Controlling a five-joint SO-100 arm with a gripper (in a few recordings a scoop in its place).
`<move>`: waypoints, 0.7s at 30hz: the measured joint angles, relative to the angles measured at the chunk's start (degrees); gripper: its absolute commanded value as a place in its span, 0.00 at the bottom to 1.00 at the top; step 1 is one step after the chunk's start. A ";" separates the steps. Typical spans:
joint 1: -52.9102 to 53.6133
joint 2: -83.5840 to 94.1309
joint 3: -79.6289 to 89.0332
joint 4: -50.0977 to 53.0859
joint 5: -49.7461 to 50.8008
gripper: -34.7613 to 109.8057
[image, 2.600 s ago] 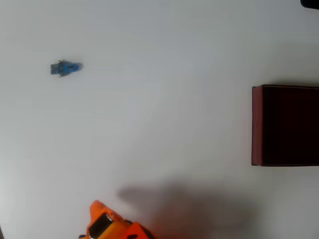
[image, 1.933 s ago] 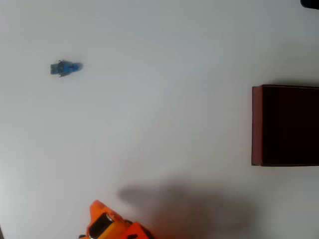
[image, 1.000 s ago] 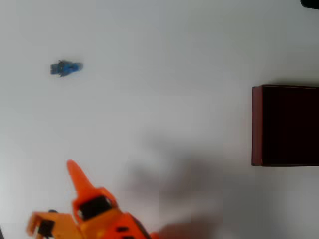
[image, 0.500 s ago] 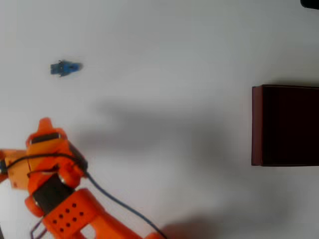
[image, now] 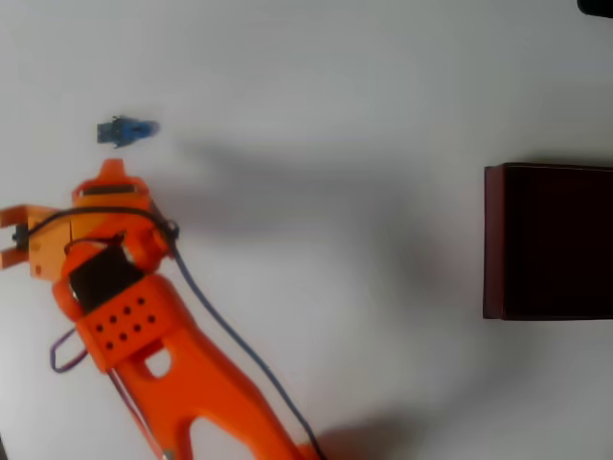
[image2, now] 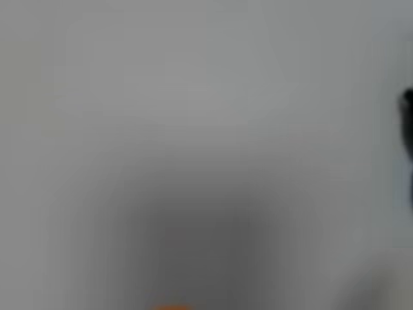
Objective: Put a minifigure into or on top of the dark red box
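The white table (image: 316, 77) spreads under everything, a soft grey shadow lying across its middle in the overhead view; on it, the orange arm (image: 182, 383) reaches up from the bottom edge toward the upper left, a dark cable (image: 230, 340) trailing along its right flank; the dark red box (image: 493, 240) sits well apart from the arm, far off to the right of the gripper and cut by the picture's right edge, its inside near black; the gripper (image: 105, 192) is at the arm's far end, its orange tip pointing up the picture, one orange part sticking out to the left at the edge; whether its jaws are spread or pressed together I cannot tell from above; the minifigure (image: 126, 130), tiny and bright blue, lies on its side on the table just beyond the gripper's tip, near it but apart, nothing touching it; the wrist view is a grey blur, with a small orange sliver (image2: 171, 307) at its bottom edge and a dark blot at its right edge.
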 measured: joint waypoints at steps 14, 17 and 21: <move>2.55 -21.62 -32.52 14.06 -4.48 0.42; 2.90 -27.77 -41.92 19.78 -5.19 0.42; 2.99 -41.57 -63.81 31.20 -6.15 0.43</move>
